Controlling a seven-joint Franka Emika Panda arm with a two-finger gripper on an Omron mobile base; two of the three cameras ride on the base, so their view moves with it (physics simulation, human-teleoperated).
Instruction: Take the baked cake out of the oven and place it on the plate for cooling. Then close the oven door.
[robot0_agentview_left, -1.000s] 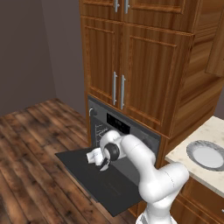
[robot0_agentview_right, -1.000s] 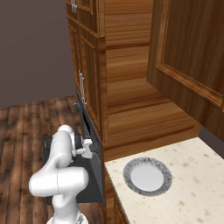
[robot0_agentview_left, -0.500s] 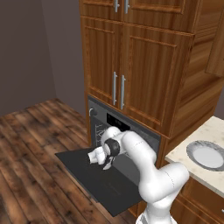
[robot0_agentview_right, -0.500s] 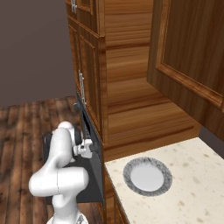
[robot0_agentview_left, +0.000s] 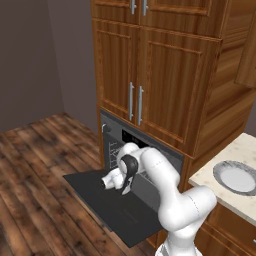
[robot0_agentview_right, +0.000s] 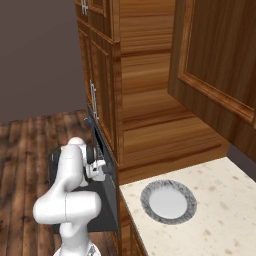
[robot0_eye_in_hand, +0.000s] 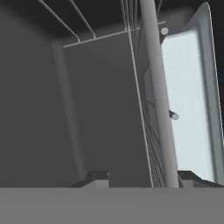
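The oven (robot0_agentview_left: 150, 146) is built in under the wooden cabinets, and its door (robot0_agentview_left: 95, 197) lies folded down flat. My gripper (robot0_agentview_left: 113, 181) hovers over the door at the oven mouth, pointing into the cavity, and it shows again close to the oven front (robot0_agentview_right: 101, 170). In the rolled hand view its fingertips (robot0_eye_in_hand: 98, 176) stand wide apart with the rack's thick grey bar showing between them, so it is open. Ahead are the wire rack (robot0_eye_in_hand: 151, 100) and the pale baking tray (robot0_eye_in_hand: 188, 105). The cake is hidden. The plate (robot0_agentview_left: 222, 171) (robot0_agentview_right: 148, 192) lies bare on the counter.
Wooden cabinets with vertical silver handles (robot0_agentview_left: 135, 102) rise above the oven. A speckled stone counter (robot0_agentview_right: 220, 225) runs to the right of it. Dark walls of the oven cavity (robot0_eye_in_hand: 87, 109) surround the gripper. Wooden floor (robot0_agentview_left: 35, 165) lies to the left of the open door.
The arm has eased a little closer to the oven mouth; the hand has barely shifted. Door and plate are unmoved.
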